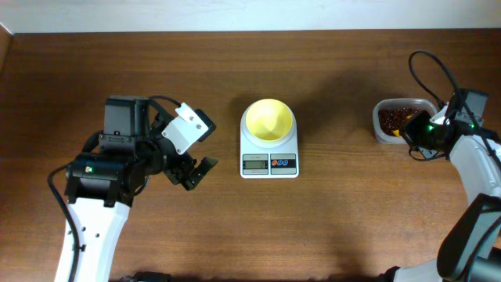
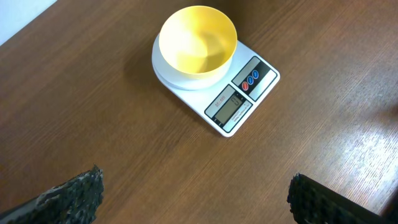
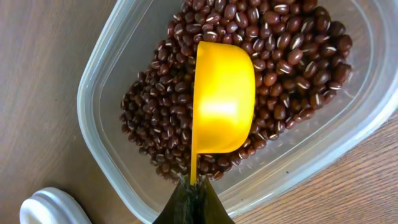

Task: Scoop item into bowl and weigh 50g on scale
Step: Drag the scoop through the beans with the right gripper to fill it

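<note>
The pale yellow bowl [image 1: 268, 120] sits empty on the white scale [image 1: 268, 162] at the table's middle; both also show in the left wrist view, bowl [image 2: 198, 39] on scale [image 2: 249, 93]. The red-brown beans [image 3: 286, 56] lie in a clear plastic tub [image 3: 99, 137] at the far right [image 1: 399, 117]. My right gripper [image 3: 194, 193] is shut on the handle of a yellow scoop [image 3: 222, 102], whose cup is turned on its side over the beans. My left gripper [image 2: 193, 199] is open and empty, over bare table left of the scale [image 1: 192, 168].
A white rounded object [image 3: 53, 208] lies beside the tub at the lower left of the right wrist view. The table's back edge meets a white wall [image 1: 250, 12]. A black cable [image 1: 434, 66] loops above the right arm.
</note>
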Tool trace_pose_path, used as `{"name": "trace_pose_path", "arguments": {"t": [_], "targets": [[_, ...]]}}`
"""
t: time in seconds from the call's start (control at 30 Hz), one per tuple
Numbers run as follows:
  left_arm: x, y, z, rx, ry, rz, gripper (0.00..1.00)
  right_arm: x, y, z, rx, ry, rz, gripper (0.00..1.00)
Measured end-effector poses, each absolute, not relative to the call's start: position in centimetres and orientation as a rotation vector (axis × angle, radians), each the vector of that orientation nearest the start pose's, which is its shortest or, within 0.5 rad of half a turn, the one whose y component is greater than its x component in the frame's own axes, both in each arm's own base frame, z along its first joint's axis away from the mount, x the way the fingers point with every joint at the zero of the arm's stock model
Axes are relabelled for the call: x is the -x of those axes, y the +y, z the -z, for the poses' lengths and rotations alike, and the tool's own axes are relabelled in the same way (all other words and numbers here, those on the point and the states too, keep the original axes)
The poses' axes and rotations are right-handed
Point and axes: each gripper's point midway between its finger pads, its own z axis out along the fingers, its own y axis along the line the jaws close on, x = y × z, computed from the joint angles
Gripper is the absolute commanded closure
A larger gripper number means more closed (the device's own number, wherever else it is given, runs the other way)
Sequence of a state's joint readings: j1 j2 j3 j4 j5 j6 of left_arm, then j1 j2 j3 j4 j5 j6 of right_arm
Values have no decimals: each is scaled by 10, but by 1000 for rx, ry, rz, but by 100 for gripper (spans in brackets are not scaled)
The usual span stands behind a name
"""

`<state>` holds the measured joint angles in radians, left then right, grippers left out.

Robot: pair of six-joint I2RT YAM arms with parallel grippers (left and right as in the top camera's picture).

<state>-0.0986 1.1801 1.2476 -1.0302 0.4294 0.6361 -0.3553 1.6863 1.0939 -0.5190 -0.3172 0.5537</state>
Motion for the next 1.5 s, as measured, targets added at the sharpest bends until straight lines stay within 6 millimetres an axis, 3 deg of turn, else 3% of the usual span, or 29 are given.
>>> {"name": "trace_pose_path", "arguments": {"t": [0.3,0.6,1.3,1.5], "targets": [[-283,-100,-245,-1029,2209,308,1,-381,-88,-75,-1045,2479,-504,96],[-283,-100,-245,-1029,2209,308,1,-377,-121,-93,-1055,2345,-714,96],[-283,-100,-245,-1028,2209,308,1,-378,-97,-107,-971,2325,-931,96],[-283,-100,-245,-1028,2209,308,1,-374,-111,-112,-1003,2269,-972,96]]}}
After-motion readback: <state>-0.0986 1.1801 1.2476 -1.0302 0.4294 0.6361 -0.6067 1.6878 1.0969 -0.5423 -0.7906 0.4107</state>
